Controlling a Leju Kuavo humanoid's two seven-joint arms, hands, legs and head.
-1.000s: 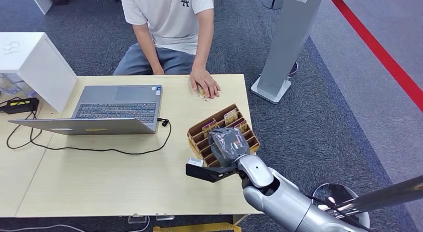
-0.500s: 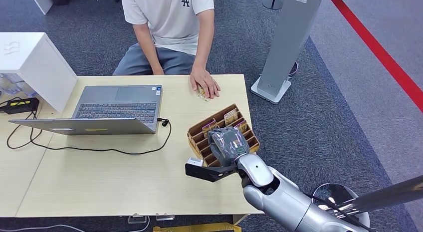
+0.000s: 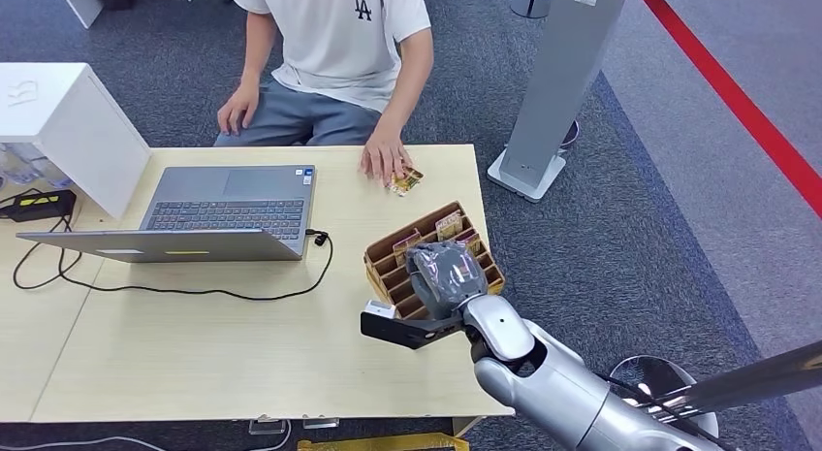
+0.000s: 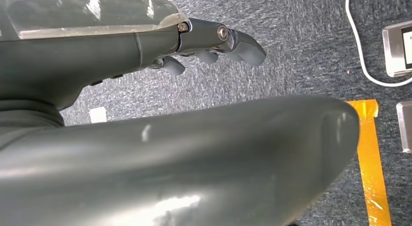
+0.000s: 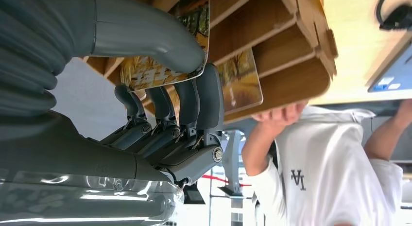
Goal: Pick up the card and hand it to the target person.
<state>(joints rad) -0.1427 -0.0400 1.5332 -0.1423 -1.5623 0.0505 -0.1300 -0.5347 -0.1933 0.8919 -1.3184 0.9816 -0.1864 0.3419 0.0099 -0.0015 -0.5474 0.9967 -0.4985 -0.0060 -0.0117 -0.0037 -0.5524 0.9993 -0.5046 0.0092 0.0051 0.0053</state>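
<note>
From the head view, the robot's right hand (image 3: 443, 276) is down over the wooden card rack (image 3: 388, 262), which sits near the right edge of the desk (image 3: 194, 344), about midway along it. The rack's front slots show between the hand and the laptop (image 3: 228, 210). A person (image 3: 334, 44) sits at the far edge, one hand (image 3: 385, 161) resting on the desk beside a loose card (image 3: 406, 182) close to the far right corner.

The left wrist view looks down at grey carpet and a strip of yellow tape (image 4: 371, 153). The left hand (image 4: 209, 46) hangs with its fingers lightly curled and nothing in them, as far as I can see.

The right wrist view is the telling one. The right hand (image 5: 170, 80) has the card (image 5: 160, 70) pinched, thumb (image 5: 145, 34) on one face and the dark fingers (image 5: 206, 97) on the other, while the card is still among the rack's dividers (image 5: 272, 36). A second card (image 5: 240, 85) stands in the next slot.

I'd say the step is drawing the card out. It should go best lifted straight along the slot, so the edges don't catch the dividers or drag the neighbouring card, with the pinch kept firm since the hold is near one edge. Then it can swing toward the far edge, where the person waits.
</note>
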